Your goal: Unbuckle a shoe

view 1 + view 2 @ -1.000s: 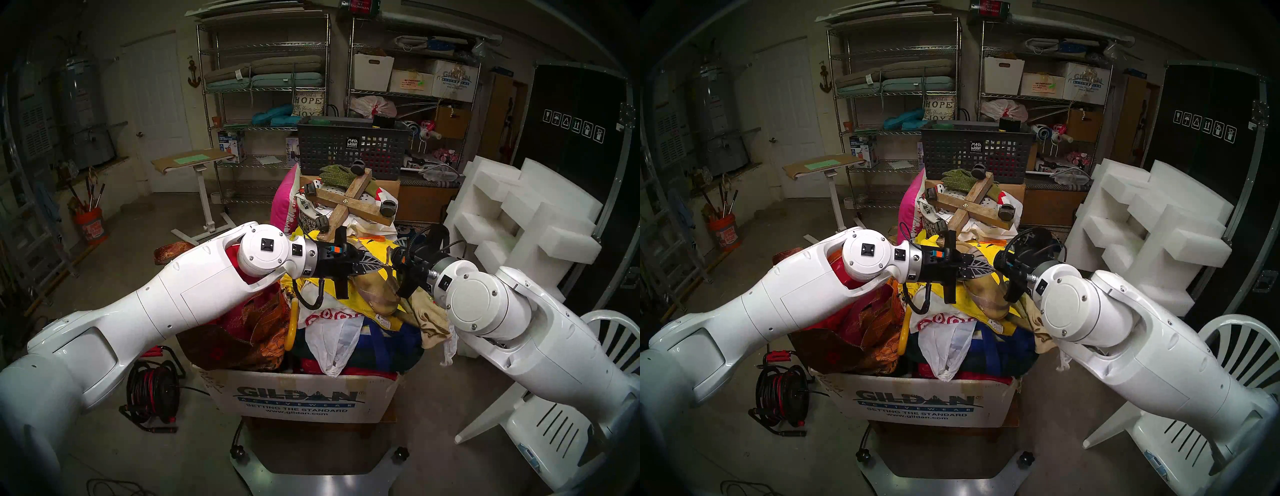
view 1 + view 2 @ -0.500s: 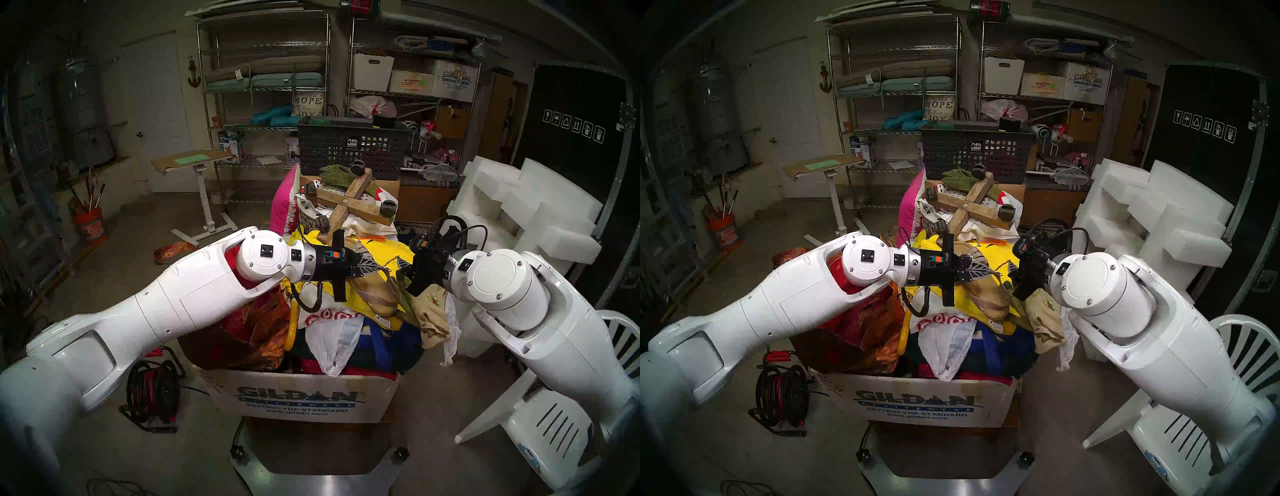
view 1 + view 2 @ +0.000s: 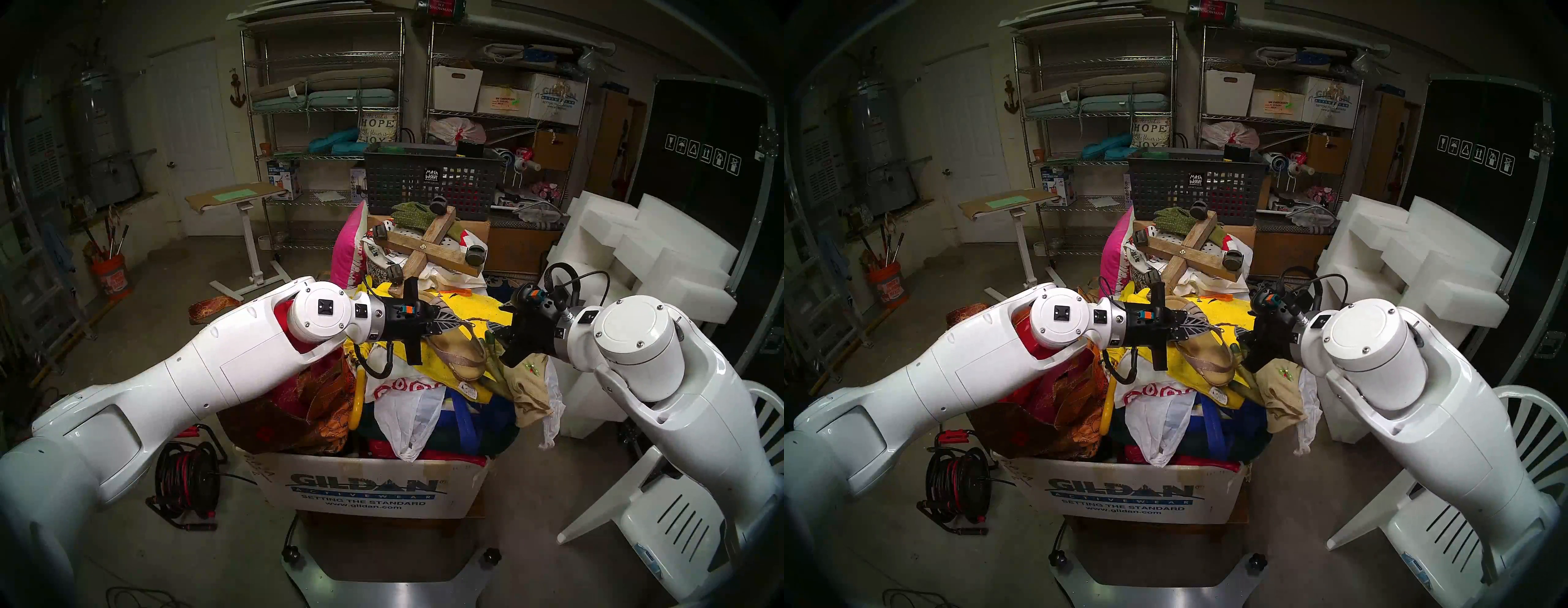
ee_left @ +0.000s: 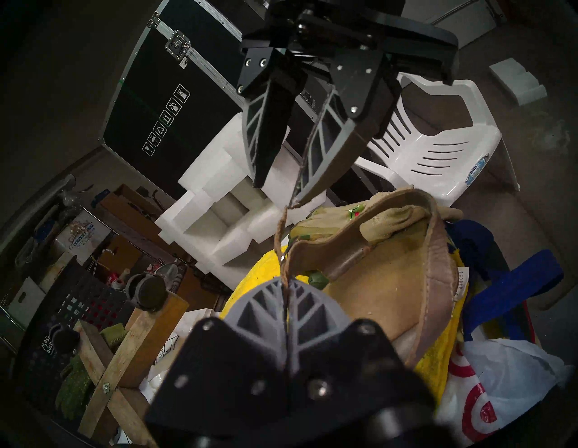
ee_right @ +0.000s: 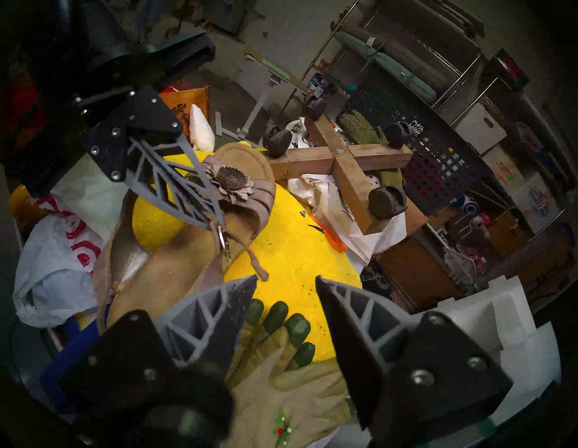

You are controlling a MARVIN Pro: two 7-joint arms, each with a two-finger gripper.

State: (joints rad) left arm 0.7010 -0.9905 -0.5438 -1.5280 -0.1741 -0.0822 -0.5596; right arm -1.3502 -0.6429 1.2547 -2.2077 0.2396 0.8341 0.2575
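The tan sandal (image 3: 456, 356) lies on a yellow cloth on top of the heaped box, also in the head right view (image 3: 1210, 358). Its flower ornament (image 5: 231, 178) is at the toe. My left gripper (image 3: 456, 322) is shut on the thin ankle strap (image 4: 278, 228) just by the small buckle (image 5: 223, 241). The loose strap end (image 5: 256, 262) points towards my right gripper (image 5: 286, 281), which is open and empty, to the right of the sandal (image 4: 375, 281). The strap's tip lies by one of its fingertips (image 4: 305, 194).
Tan gloves with green fingertips (image 5: 281, 359) lie under my right gripper. A wooden cross with casters (image 3: 428, 246) and a dark mesh basket (image 3: 432, 182) stand behind the sandal. White foam blocks (image 3: 636, 254) and a white plastic chair (image 3: 679, 509) are at the right.
My right gripper has opened and turned beside the sandal, and the strap end now lies free. My left gripper has kept its hold and shifted slightly.
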